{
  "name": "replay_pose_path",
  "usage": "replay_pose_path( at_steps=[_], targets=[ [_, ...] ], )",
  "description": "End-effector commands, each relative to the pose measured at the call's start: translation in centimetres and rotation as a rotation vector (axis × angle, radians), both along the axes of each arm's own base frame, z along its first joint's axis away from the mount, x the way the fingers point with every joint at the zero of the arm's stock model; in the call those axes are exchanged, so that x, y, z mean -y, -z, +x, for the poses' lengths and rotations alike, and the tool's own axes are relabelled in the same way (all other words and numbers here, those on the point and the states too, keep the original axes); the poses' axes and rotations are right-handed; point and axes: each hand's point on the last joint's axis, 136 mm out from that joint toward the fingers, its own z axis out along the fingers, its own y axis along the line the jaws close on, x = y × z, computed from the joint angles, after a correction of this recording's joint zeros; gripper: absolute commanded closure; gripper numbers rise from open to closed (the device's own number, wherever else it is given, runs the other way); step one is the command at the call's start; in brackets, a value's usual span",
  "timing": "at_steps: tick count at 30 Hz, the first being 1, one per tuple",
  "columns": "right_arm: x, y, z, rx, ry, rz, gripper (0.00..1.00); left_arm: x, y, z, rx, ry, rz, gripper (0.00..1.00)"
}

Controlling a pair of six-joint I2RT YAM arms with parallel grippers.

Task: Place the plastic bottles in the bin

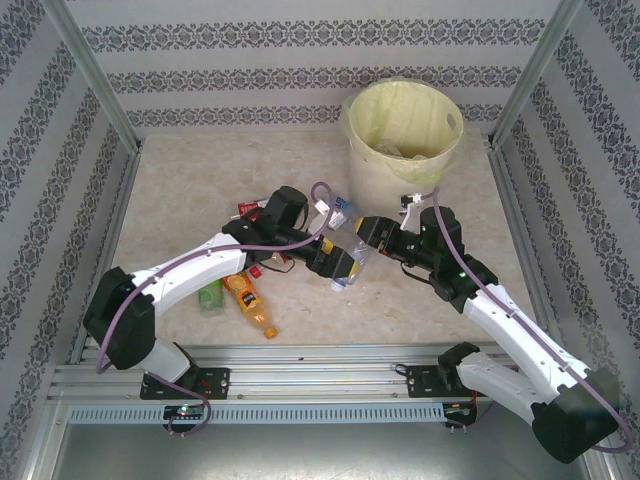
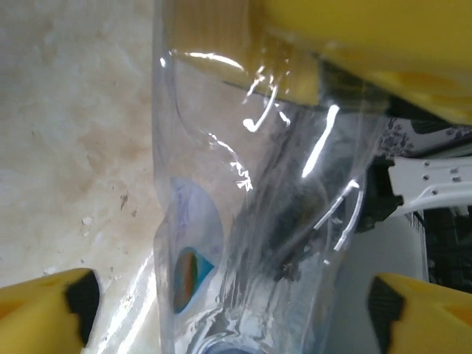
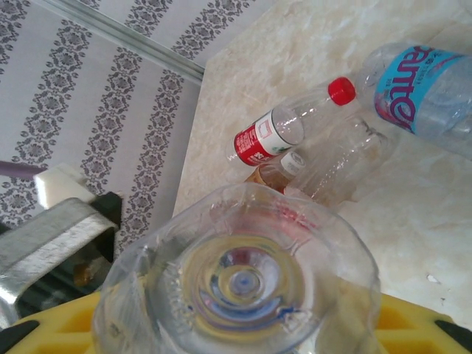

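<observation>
The clear bottle [image 3: 240,284], base-on at the right wrist, sits clamped in the right pincer [image 1: 355,248]; left wrist view shows the left pincer [image 2: 232,310] spread wide around it.

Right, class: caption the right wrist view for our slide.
Clear plastic bottle seen base-on in the right gripper; red-capped bottle and blue-labelled bottle lie beyond on beige tabletop.

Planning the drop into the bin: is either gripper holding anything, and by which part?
The right gripper grips a clear plastic bottle near its base end. The left gripper looks open around the same bottle, not clamping it.
</observation>
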Motion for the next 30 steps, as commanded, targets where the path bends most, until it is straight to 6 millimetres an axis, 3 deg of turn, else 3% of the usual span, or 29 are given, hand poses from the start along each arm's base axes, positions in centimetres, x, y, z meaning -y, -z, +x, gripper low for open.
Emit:
replay_pose_path(
  at_steps=[1,10,19,30],
  targets=[
    [0.7,-2.7,-0.2,0.068,0.008,-0.048,0.51,-0.1,-3.8,1.4,0.122,-0.061,-0.088,0.0],
    [3.2,-7.1,-0.3,0.142,0.07,-0.169,0.52,-1.1,-8.4,4.4,0.246,-0.199,-0.206,0.0],
    [7.4,-13.9,1.3,0.247,0.181,-0.254,0.54,-2.1,-12.3,5.5,0.34,-0.22,-0.272,0.0],
    [10.6,-21.3,4.5,0.391,0.306,-0.371,0.54,-4.1,-14.4,7.1,0.464,-0.296,-0.325,0.0]
  ],
)
